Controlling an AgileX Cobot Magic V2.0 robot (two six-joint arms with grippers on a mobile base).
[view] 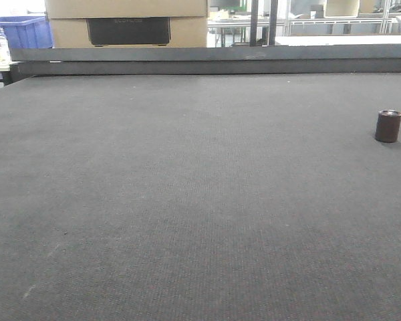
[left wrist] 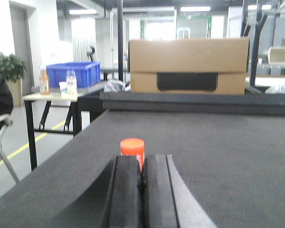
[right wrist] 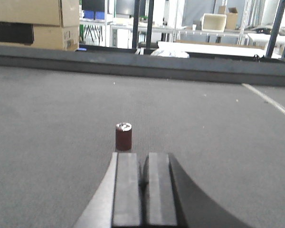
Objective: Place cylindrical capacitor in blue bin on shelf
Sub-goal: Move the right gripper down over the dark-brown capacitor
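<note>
Both closed, empty: L fingers (left wrist: 126, 190), R fingers (right wrist: 128, 190); cylindrical capacitor (right wrist: 123, 137) upright just ahead of R's, apart.

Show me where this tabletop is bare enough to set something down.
Nearly all of the grey tabletop is bare: from its left edge across to the cylindrical capacitor, and forward from the back ledge. Two spots are taken: the capacitor near the right edge, ahead of the right gripper, and an orange-capped container ahead of the left gripper.
</note>
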